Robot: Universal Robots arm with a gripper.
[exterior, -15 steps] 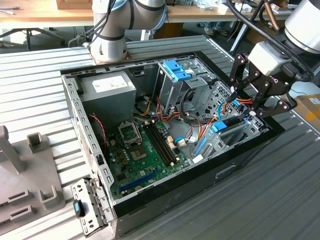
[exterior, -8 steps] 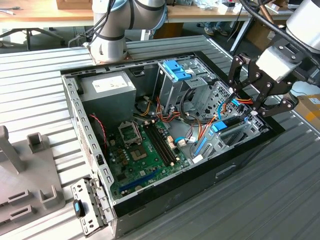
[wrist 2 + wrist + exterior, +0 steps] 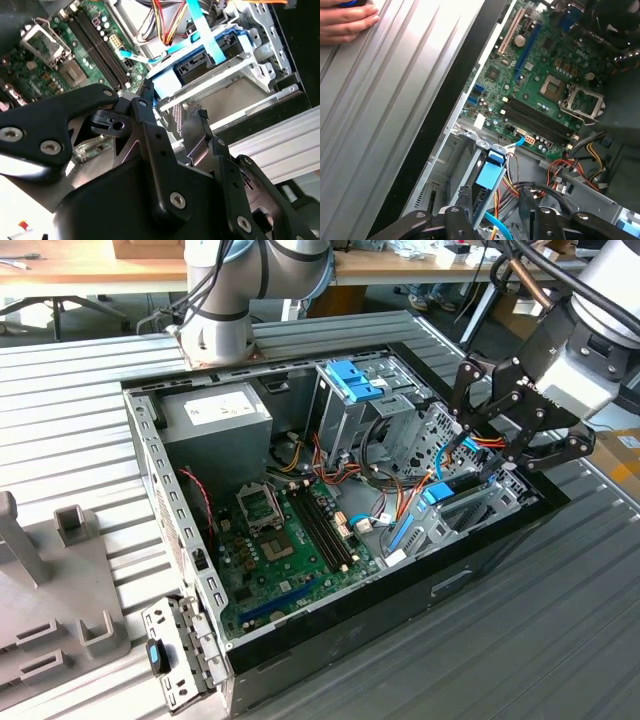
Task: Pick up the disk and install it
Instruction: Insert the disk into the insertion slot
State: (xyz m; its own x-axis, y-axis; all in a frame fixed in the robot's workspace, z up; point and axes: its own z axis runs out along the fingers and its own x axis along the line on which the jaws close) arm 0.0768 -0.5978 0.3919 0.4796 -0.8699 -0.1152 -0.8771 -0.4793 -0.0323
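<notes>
The disk (image 3: 440, 496) lies in the drive bay at the corner of the open computer case (image 3: 480, 560) on the exterior view's right; its blue rails and end tab show. In the second wrist view the disk (image 3: 200, 65) sits in the metal bay with a flat blue cable across it. The blue end tab (image 3: 489, 174) faces the first wrist view. My black gripper (image 3: 490, 452) hovers just above that end. Both wrist views show the gripper (image 3: 172, 112) (image 3: 495, 200) open, its fingers spread to either side of the tab and not touching it.
A tall grey cage with a blue latch (image 3: 352, 380) stands at the case's back, a power supply (image 3: 215, 415) beside it. The green motherboard (image 3: 290, 540) and loose coloured wires (image 3: 400, 495) fill the floor. A person's hand (image 3: 345, 20) rests on the ribbed table. A grey fixture (image 3: 60, 580) stands on the exterior view's left.
</notes>
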